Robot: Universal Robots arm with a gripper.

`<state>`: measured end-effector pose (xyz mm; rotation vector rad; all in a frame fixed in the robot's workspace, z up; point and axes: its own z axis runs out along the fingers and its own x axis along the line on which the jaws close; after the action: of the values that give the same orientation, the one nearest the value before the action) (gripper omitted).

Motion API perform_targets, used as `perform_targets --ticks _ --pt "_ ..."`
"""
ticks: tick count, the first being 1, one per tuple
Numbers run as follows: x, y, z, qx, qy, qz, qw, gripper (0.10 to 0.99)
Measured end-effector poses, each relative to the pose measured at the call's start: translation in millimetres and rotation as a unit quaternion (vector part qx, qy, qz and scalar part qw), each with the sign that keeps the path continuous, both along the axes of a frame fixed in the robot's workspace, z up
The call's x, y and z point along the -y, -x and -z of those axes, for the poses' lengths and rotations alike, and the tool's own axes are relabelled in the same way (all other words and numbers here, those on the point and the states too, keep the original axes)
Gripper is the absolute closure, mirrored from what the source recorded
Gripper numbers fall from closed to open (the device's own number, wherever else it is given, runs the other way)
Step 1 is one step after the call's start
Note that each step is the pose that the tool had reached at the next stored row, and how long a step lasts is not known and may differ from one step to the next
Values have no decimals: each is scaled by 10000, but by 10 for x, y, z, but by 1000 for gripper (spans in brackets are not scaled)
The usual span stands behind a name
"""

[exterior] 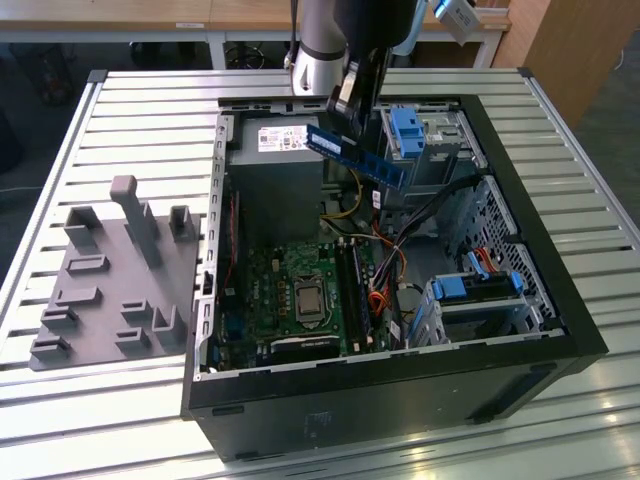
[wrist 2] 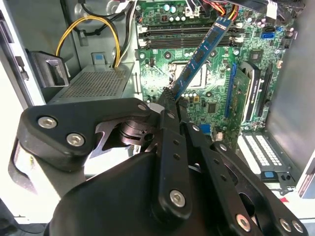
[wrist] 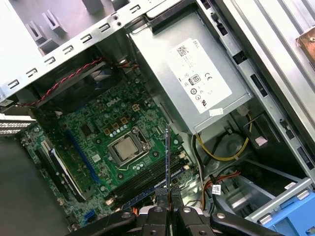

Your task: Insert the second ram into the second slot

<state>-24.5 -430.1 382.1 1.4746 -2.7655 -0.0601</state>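
In the exterior view, your pincer [exterior: 352,95] is clamped on the middle of the blue memory stick [exterior: 358,157]. It holds the stick slanted in the air above the open computer case [exterior: 560,300], well apart from the memory slots [exterior: 352,285]. The case lies on its side on the slatted surface [exterior: 130,110], so the slots face up toward you.

In the second wrist view, the stick [wrist 2: 199,56] juts out from the pincer [wrist 2: 167,98]. The grip at the middle likely leaves the long contact edge free for seating. Its far end crosses the slots [wrist 2: 192,34] in the picture only.

In the first wrist view, the stick [wrist: 167,157] appears edge-on as a thin line rising from the pincer [wrist: 167,199]. It crosses the slots [wrist: 147,182] near the processor [wrist: 127,147], not yet lined up along them.
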Motion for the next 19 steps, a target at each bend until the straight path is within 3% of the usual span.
perform_targets --ticks 19 --pt "0 0 0 0 0 356 9994 949"
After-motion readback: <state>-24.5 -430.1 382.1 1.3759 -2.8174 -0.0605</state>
